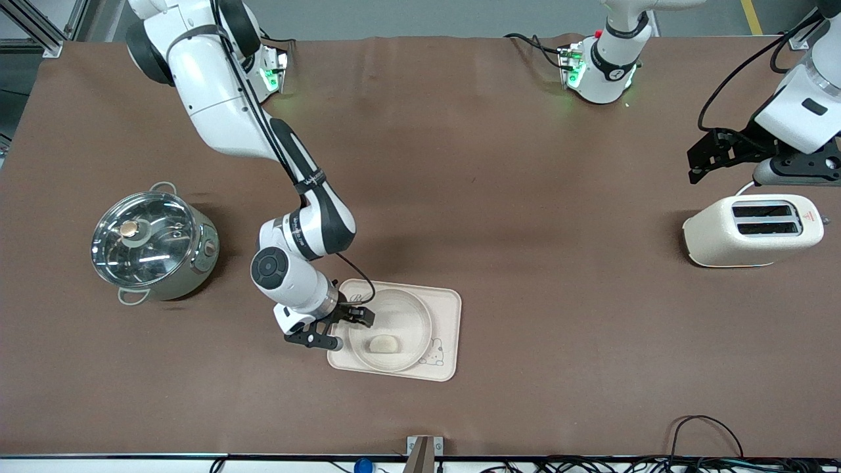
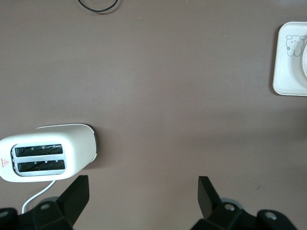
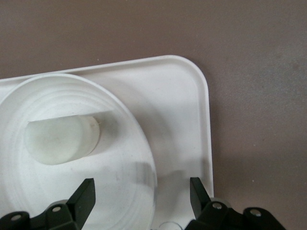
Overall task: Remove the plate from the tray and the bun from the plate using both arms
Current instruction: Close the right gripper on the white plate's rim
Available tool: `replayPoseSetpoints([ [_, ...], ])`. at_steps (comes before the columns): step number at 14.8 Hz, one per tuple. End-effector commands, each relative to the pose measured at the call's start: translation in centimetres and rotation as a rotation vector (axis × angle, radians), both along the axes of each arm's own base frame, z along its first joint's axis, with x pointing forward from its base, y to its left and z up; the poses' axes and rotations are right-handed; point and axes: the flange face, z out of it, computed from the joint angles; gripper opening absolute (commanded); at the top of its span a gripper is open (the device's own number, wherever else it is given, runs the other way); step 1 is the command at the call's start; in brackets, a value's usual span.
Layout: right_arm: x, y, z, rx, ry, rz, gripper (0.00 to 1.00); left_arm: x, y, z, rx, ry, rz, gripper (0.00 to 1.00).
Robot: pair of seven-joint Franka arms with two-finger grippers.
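The cream tray point(image 1: 447, 314) lies near the table's front edge, with a small rabbit print at one corner. The round plate point(image 1: 402, 310) sits on it and holds the pale oval bun point(image 1: 384, 343). My right gripper point(image 1: 343, 327) is open and low at the plate's rim on the right arm's end. In the right wrist view point(image 3: 142, 192) one finger is over the plate point(image 3: 117, 160), the other over the tray point(image 3: 180, 103), and the bun point(image 3: 62, 139) lies apart from them. My left gripper point(image 1: 704, 157) is open and empty, waiting in the air above the toaster's end of the table point(image 2: 142, 194).
A cream two-slot toaster point(image 1: 755, 230) stands at the left arm's end and shows in the left wrist view point(image 2: 48, 155). A steel pot with a glass lid point(image 1: 152, 246) stands at the right arm's end. Cables run along the table's front edge point(image 1: 703, 433).
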Motion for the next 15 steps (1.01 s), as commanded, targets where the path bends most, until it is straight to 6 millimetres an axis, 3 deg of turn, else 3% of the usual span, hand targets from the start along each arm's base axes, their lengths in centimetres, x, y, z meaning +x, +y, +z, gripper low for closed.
replayPoseSetpoints([
  [1,0.7,-0.6,-1.0,0.002,-0.025,0.041,0.65,-0.1,0.1,0.4,-0.001,0.005,-0.010,1.00],
  [5,0.5,-0.2,-1.7,-0.001,-0.030,0.055,0.44,-0.1,0.0,0.4,-0.001,0.005,-0.011,1.00],
  [9,0.5,0.1,-1.5,0.002,-0.036,0.056,0.02,-0.1,0.0,0.4,-0.001,0.005,-0.011,1.00],
  [12,0.5,0.3,-0.9,0.050,-0.019,0.042,0.00,-0.1,0.0,0.4,-0.001,0.005,-0.011,1.00],
  [15,1.1,-0.1,1.9,0.154,-0.009,0.018,0.00,-0.1,0.0,0.4,-0.001,0.005,-0.011,1.00],
])
